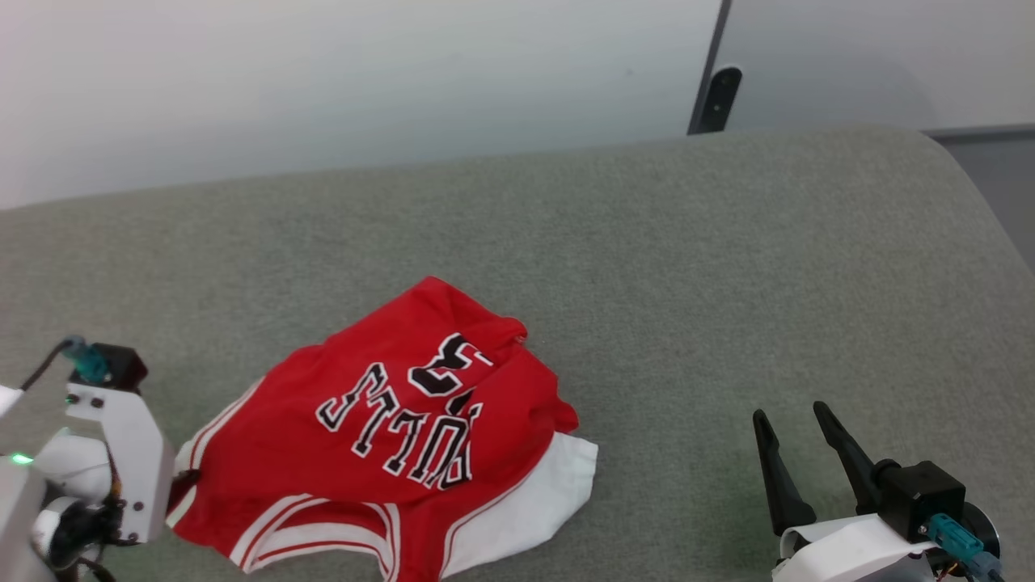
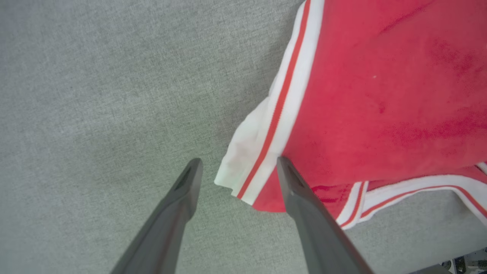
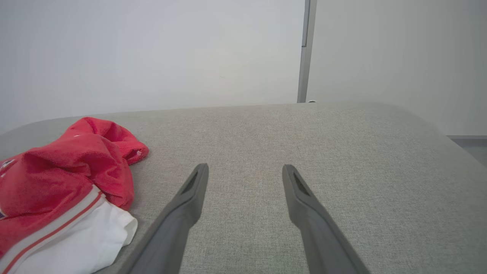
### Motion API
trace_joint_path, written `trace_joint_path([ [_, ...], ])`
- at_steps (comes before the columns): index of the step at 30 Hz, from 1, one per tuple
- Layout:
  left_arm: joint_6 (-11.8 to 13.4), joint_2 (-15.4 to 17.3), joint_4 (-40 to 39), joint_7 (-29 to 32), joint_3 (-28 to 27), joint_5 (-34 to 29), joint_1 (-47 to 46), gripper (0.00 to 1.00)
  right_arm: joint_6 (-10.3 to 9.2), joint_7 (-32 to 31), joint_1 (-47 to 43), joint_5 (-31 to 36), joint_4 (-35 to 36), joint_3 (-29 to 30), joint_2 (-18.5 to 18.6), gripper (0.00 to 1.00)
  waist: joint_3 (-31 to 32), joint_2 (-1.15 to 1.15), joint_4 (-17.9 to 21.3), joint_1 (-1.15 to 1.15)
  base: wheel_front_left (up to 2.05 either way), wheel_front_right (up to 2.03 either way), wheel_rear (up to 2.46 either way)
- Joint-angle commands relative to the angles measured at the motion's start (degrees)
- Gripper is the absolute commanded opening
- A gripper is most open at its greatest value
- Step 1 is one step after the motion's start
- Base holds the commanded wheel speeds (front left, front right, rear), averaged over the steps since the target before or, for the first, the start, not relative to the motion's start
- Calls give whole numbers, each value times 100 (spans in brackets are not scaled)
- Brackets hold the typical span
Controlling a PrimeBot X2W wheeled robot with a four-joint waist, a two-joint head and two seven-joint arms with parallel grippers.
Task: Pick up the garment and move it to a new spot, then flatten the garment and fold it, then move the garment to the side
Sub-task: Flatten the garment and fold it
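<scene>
We have left gripper [image 2: 239, 161] wide open, empty, above striped corner [image 2: 266, 148] of red jersey [image 1: 380, 453]; we should lower, pinch past trim. right gripper [image 1: 790, 411] open, empty, well right of jersey.

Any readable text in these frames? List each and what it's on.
"BULLS": black-and-white outlined letters on the red garment, upside down in the head view.
Numerals beside the lettering on the same garment: creased into a fold, not fully readable.
Nothing else legible.

The garment [image 1: 267, 436] is soft, fuzzy cloth; the surface [image 1: 728, 267] matt woven fabric; the right pincer [image 3: 245, 166] seemingly matt plastic.
</scene>
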State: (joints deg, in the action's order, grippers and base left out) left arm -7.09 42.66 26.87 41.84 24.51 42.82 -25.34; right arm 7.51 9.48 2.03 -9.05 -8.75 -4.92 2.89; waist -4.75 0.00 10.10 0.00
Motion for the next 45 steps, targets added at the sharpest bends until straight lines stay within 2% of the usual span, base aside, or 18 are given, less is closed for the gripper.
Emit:
trace_joint_path([
  [1,-24,53,47,-37,10,43,-25,100,-4,2,74,25,31,4,-2,100,-143,0,132,0,0,0,0],
  [6,-32,152,197,-14,128,160,-40,100,-4,-17,100,63,92,36,-2,100,-274,0,188,0,0,0,0],
  [7,-35,158,234,-5,138,194,-53,96,-4,-13,100,60,99,41,-2,100,-294,0,191,0,0,0,0],
  [13,-42,190,355,140,313,349,-74,100,-4,-52,88,93,149,71,-2,100,-360,0,169,0,0,0,0],
  [19,-27,346,546,163,510,341,-128,100,-4,-88,159,117,178,22,-2,100,-418,0,144,0,0,0,0],
  [26,-23,323,864,245,517,619,-225,100,-4,-113,211,136,228,-9,-2,100,-528,0,181,0,0,0,0],
  [27,-23,305,906,252,506,662,-232,93,-4,-111,218,141,231,-7,-2,100,-544,0,189,0,0,0,0],
  [28,-22,289,939,256,516,693,-239,79,-4,-109,221,147,233,-6,-2,100,-557,0,194,0,0,0,0],
  [29,-22,247,1001,315,514,778,-223,49,-4,-108,217,149,238,-8,-2,100,-567,0,201,0,0,0,0],
  [30,-22,214,1021,361,533,816,-217,24,-4,-109,216,144,243,-3,-2,100,-577,0,206,0,0,0,0],
  [31,-23,177,1045,379,543,857,-225,7,-4,-114,216,145,248,1,-2,100,-588,0,209,0,0,0,0],
  [32,-11,110,1116,444,502,980,-227,0,-4,-120,219,146,255,3,-2,100,-599,0,210,0,0,0,0],
  [37,44,-68,1276,666,484,1162,-289,0,-5,-460,254,-29,233,-275,-3,100,-638,0,195,0,0,0,0],
  [45,95,-97,1299,653,509,1089,-570,0,-4,-2051,488,-882,601,-1323,187,100,-642,0,123,0,0,0,0],
])
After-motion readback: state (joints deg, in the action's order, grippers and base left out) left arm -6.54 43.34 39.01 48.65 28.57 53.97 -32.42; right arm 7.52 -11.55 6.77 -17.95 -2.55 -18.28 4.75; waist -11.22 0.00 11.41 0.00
